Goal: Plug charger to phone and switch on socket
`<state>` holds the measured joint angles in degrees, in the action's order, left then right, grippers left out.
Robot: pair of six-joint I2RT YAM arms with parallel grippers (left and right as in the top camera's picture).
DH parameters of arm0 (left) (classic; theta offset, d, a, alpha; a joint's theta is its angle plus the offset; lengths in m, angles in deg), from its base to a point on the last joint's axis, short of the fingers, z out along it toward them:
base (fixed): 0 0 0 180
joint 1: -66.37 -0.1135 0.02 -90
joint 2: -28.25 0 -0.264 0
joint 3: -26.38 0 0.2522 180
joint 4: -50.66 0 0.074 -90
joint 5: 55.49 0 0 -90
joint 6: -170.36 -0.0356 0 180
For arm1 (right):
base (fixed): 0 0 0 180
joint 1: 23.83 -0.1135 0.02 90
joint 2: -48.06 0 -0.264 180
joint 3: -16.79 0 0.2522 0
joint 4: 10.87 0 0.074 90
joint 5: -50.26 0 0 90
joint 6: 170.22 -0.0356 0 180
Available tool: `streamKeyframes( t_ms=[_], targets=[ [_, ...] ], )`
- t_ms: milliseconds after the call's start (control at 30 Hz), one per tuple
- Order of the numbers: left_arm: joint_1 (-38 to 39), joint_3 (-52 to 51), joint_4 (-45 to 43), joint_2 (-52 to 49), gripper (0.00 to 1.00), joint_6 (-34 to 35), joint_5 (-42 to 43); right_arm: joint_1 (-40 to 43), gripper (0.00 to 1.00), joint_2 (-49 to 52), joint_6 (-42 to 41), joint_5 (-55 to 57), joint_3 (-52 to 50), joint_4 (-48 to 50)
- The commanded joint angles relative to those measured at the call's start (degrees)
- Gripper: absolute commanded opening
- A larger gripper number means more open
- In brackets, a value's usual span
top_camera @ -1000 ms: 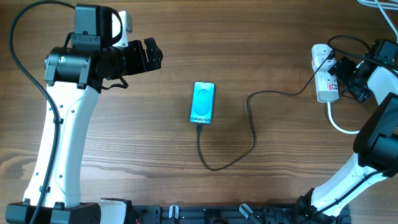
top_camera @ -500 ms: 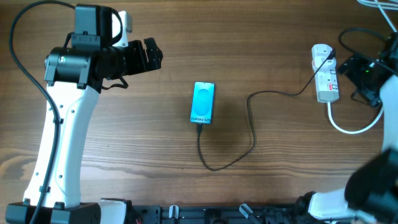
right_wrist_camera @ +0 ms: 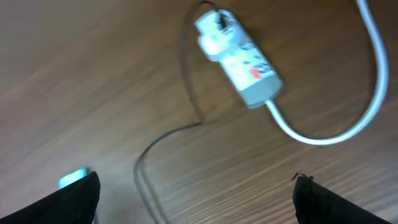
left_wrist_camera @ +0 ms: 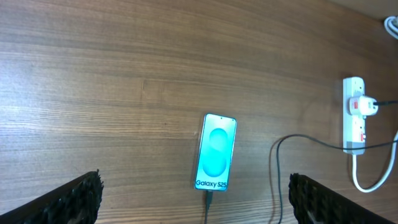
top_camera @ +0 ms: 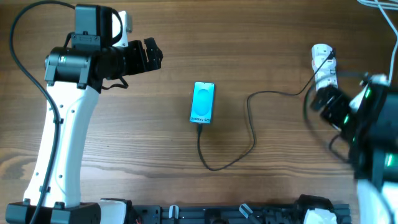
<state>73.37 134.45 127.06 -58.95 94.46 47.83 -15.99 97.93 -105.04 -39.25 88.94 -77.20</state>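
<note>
The phone [top_camera: 203,102] lies flat at mid table with its cyan screen lit; it also shows in the left wrist view [left_wrist_camera: 216,158]. The black charger cable [top_camera: 252,134] runs from the phone's lower edge, where its plug tip [left_wrist_camera: 208,198] sits, loops round and ends at the white socket [top_camera: 323,62]. The socket also shows in the left wrist view [left_wrist_camera: 354,115] and the right wrist view [right_wrist_camera: 239,56], with a red mark. My left gripper [top_camera: 152,55] is open, high and far left of the phone. My right gripper [top_camera: 324,99], blurred, is open and just in front of the socket, touching nothing.
The socket's thick white lead [right_wrist_camera: 336,130] curves off to the right of it. More white cable [top_camera: 379,9] lies at the far right corner. The arm bases and a black rail [top_camera: 205,214] line the front edge.
My right gripper has drawn back from the socket and swung toward the table's front, now blurred. The left arm, phone and cable have not moved.
</note>
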Motion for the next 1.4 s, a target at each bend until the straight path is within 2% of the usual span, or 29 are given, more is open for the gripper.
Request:
streamKeyframes(
  t_ms=[0,167,433,833,1033,1100,1267,1367],
  targets=[
    [-0.15,-0.33,-0.17,-0.15,1.0,0.48,-0.15,-3.85,1.0,-10.36,0.22,0.96,-3.45,0.46],
    [-0.15,-0.33,-0.17,-0.15,1.0,0.48,-0.15,-4.66,1.0,-20.06,0.44,0.94,-4.15,-1.51],
    [-0.15,-0.33,-0.17,-0.15,1.0,0.48,-0.15,-4.66,1.0,-25.9,3.76,0.94,-4.15,-0.96],
    [-0.15,-0.33,-0.17,-0.15,1.0,0.48,-0.15,-4.66,1.0,-26.27,4.07,-1.64,-4.15,-1.92],
    [-0.15,-0.33,-0.17,-0.15,1.0,0.48,-0.15,-4.66,1.0,-26.27,6.71,-1.68,-4.15,-2.14],
    [-0.15,-0.33,-0.15,-0.15,1.0,0.48,-0.15,-4.66,1.0,-26.32,6.56,-4.72,-4.15,-2.05],
    [-0.15,-0.33,-0.17,-0.15,1.0,0.48,-0.15,-4.66,1.0,-26.43,1.9,-7.28,-4.15,-2.23],
    [-0.15,-0.33,-0.17,-0.15,1.0,0.48,-0.15,-4.66,1.0,-26.43,-0.31,-8.5,-4.15,-7.3]
  ],
)
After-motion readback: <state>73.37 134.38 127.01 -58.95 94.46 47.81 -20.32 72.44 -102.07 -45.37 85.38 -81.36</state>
